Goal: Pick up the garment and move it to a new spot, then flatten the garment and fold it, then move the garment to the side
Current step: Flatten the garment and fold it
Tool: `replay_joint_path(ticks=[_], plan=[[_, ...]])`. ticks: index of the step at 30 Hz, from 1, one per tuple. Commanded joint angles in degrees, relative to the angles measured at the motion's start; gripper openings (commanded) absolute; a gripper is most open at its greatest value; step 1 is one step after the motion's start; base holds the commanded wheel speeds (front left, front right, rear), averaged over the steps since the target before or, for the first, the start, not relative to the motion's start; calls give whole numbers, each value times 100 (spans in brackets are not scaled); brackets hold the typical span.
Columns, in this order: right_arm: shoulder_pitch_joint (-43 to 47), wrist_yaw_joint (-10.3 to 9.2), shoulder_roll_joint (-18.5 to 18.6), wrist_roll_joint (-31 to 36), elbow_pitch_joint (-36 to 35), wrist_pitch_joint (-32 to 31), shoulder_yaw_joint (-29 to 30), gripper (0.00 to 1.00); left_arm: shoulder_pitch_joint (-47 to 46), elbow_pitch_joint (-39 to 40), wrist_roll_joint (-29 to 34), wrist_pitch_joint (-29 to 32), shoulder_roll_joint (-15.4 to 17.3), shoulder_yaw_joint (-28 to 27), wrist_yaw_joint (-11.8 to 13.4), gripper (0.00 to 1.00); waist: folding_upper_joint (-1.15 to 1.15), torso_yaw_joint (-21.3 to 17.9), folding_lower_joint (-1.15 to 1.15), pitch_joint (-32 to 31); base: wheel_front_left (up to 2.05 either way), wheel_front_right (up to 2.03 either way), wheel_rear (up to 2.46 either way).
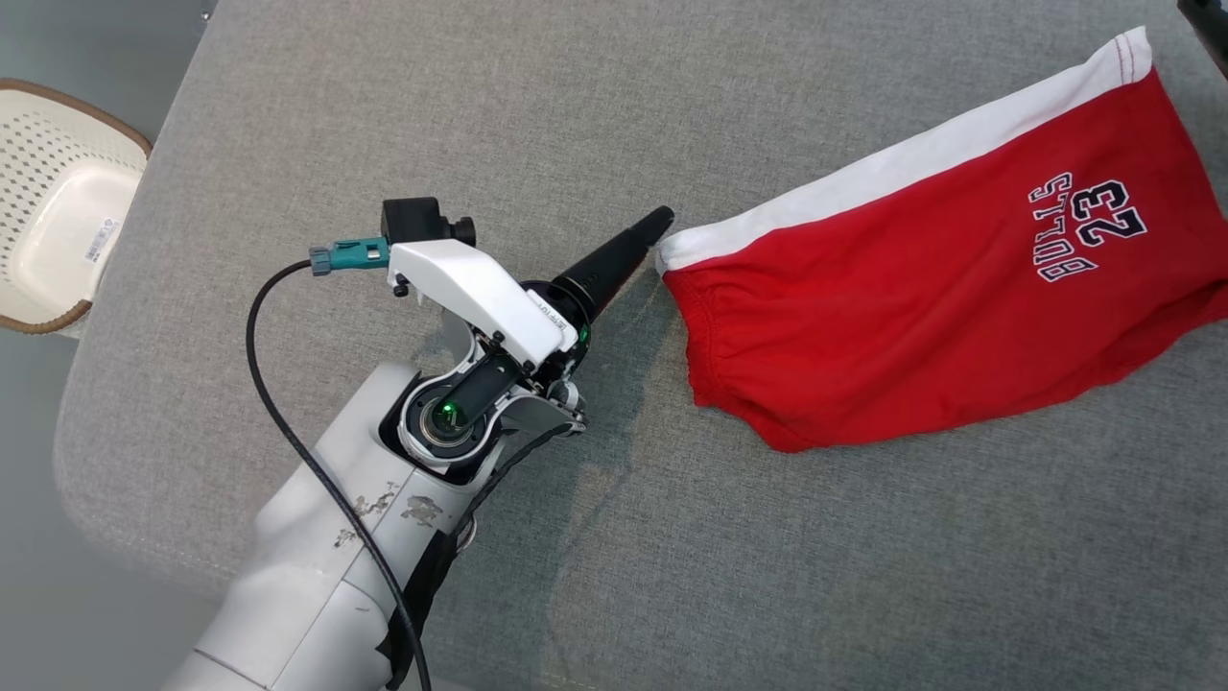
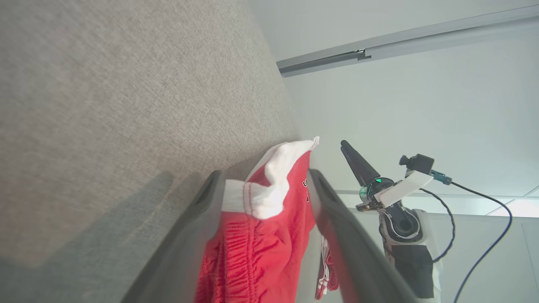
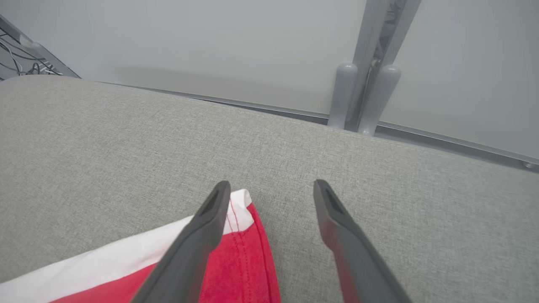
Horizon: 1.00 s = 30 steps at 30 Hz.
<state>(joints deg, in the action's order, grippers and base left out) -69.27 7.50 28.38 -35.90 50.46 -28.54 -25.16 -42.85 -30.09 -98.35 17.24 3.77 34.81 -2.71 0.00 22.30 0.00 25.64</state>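
Red shorts [image 1: 921,307] lie at 3 o'clock on grey cushion [image 1: 672,576], hem end cut off. Left gripper [image 2: 265,173] spread wide astride waistband corner, not clamping. Right gripper [image 3: 271,184] spread over hem corner, empty.

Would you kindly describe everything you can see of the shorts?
The shorts are red, soft-looking cloth with a white side stripe, a gathered waistband and a BULLS 23 print. They lie nearly flat on the grey cushion. The waistband's white corner sits within the open left gripper; the open right gripper is at the hem corner.
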Motion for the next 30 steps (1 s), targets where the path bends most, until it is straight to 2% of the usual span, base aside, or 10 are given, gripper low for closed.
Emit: replay_joint_path(ticks=[1, 7, 16, 20, 22, 25, 30], plan=[[123, -3, 10, -97, 12, 197, -60, 100, -126, -78, 90, -103, 18, -37, -27, 100, 0, -39, 0, -60, 0, 0, 0], [422, -3, 53, -270, -132, 1007, -301, 100, -51, -330, 485, -812, 60, -93, -109, 100, 0, -172, 0, -296, 0, 0, 0], [1331, -3, 279, -297, -665, 2690, -1048, 100, 325, -635, 2030, -2956, 362, 181, -370, 100, 0, -597, 0, -963, 0, 0, 0], [1602, -3, 322, -97, -732, 3269, -1303, 100, 603, -684, 2603, -3216, 450, -35, -407, 100, 0, -793, 0, -1177, 0, 0, 0], [1737, -3, 327, 51, -682, 3644, -1391, 100, 807, -518, 3275, -3233, 492, -718, -373, 100, 0, -908, 0, -1307, 0, 0, 0], [1963, -3, 213, 288, -595, 4120, -1400, 100, 1459, -91, 4586, -3227, 338, -1531, -335, 100, 0, -1081, 0, -1504, 0, 0, 0], [2381, -3, 2, 868, -633, 4385, -858, 100, 2385, 683, 6114, -3230, 88, -2506, -375, 100, 0, -1338, 0, -1748, 0, 0, 0]])
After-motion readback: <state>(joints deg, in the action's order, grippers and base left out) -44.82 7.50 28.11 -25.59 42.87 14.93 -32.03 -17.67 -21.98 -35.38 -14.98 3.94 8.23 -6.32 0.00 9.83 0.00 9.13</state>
